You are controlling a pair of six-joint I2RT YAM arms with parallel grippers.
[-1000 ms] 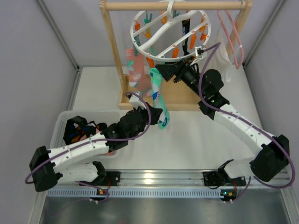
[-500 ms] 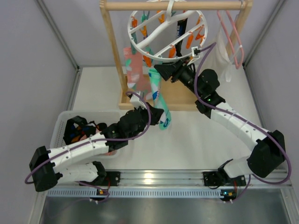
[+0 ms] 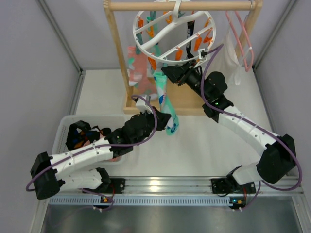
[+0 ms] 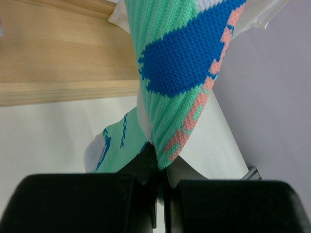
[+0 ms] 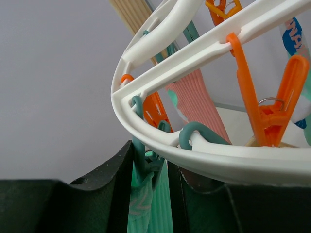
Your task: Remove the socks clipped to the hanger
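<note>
Left wrist view: left tool [image 4: 158, 164] clamped tight on lower end of mint-green sock [image 4: 184, 63] hanging below the hanger [image 5: 218, 158]. Right tool [image 5: 150, 172] pinches teal clip [image 5: 142, 154] under hanger rim; sock top held there.

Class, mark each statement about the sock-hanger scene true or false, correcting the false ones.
1. The left pincer is shut on the mint-green sock. True.
2. The right pincer straddles an orange clip. False: it straddles a teal clip.
3. The white ring hanger lies on the table. False: it hangs from the wooden rail.
4. A pink sock hangs beside the mint-green sock. True.
</note>
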